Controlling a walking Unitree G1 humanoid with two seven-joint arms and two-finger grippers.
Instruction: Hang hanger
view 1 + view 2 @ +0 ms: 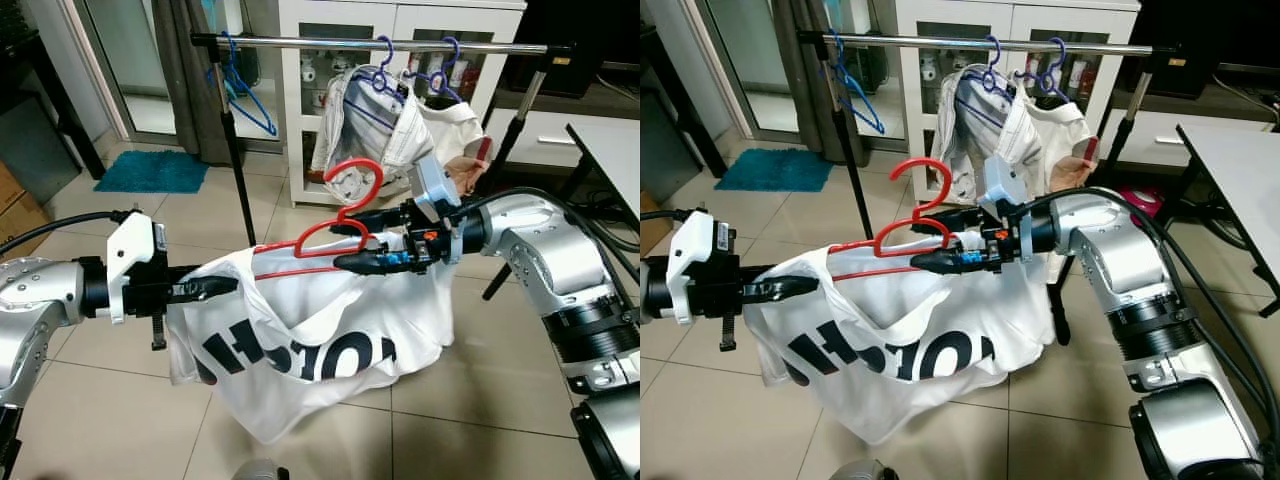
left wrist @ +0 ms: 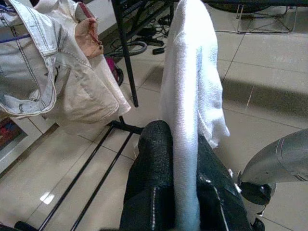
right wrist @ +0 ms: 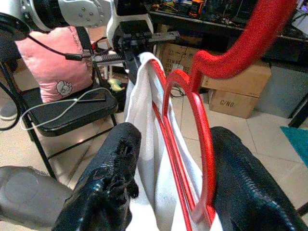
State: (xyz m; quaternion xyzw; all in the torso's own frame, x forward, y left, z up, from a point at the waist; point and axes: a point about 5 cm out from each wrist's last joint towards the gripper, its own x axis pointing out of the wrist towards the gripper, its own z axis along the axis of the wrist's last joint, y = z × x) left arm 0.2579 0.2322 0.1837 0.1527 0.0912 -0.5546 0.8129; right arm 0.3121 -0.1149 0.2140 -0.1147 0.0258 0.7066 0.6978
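A humanoid robot holds a white T-shirt [image 1: 300, 340] on a red hanger [image 1: 330, 225] between its two arms, in front of a clothes rail [image 1: 380, 43] in a tiled room. The right gripper [image 1: 355, 242] has its two black fingers open around the hanger near its neck, one finger on each side of the red frame, with the shirt's cloth loose between them, as the right wrist view makes plain. The hanger's hook [image 1: 358, 178] rises free above the fingers, below the rail and not touching it. The left gripper [image 1: 215, 288] pinches the shirt's other shoulder; the left wrist view shows white fabric [image 2: 190, 115] clamped tight between the two fingers [image 2: 149, 187]. The shirt sags between the arms, its black lettering [image 1: 300, 358] upright across the chest.

On the rail hang two blue hangers [image 1: 240, 85] at the left end, empty, and towards the right a pale denim jacket [image 1: 365, 130] and a white garment [image 1: 450, 125] on purple hangers [image 1: 385, 70]. A brownish patch of cloth shows on the white garment, just behind the robot's right wrist. A teal mat [image 1: 150, 172] lies on the tiles to the left, and a white cabinet [image 1: 300, 90] stands behind the rail.
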